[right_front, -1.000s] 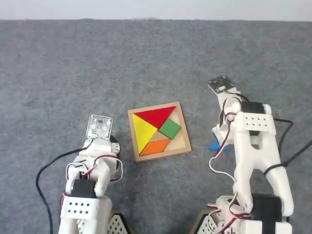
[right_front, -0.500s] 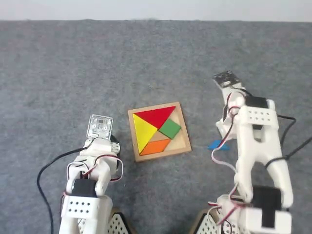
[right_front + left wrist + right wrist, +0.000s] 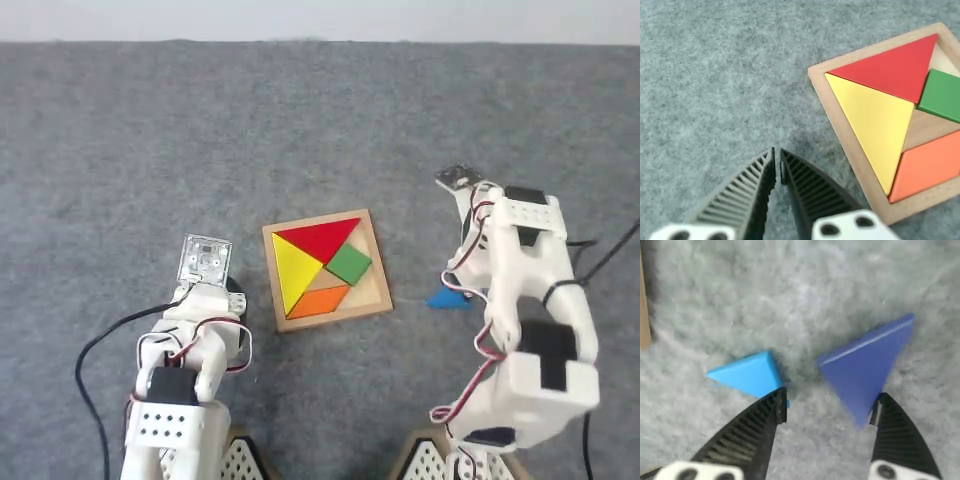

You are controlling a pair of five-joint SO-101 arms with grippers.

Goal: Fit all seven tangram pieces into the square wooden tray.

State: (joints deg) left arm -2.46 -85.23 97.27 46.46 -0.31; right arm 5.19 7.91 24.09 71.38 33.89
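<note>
The square wooden tray (image 3: pixel 380 283) lies mid-table and holds a red triangle (image 3: pixel 320 239), a yellow triangle (image 3: pixel 292 267), a green square (image 3: pixel 349 264) and an orange parallelogram (image 3: pixel 319 301). Right of it on the felt lies a light blue triangle (image 3: pixel 447 298), half under the right arm. My right gripper (image 3: pixel 829 405) is open just above the felt, one finger by the light blue triangle (image 3: pixel 747 374), the other by a dark blue triangle (image 3: pixel 867 362). My left gripper (image 3: pixel 776 152) is shut and empty, left of the tray (image 3: pixel 816 80).
Grey felt covers the whole table (image 3: pixel 150 130). The tray's rim (image 3: pixel 644 305) stands close beside the light blue triangle. Bare wood shows in the tray beside the green square (image 3: pixel 942 95) and the orange parallelogram (image 3: pixel 925 165).
The right arm has swung and dipped over the blue pieces to the right of the tray, uncovering more of the light blue triangle. The left arm has kept still.
</note>
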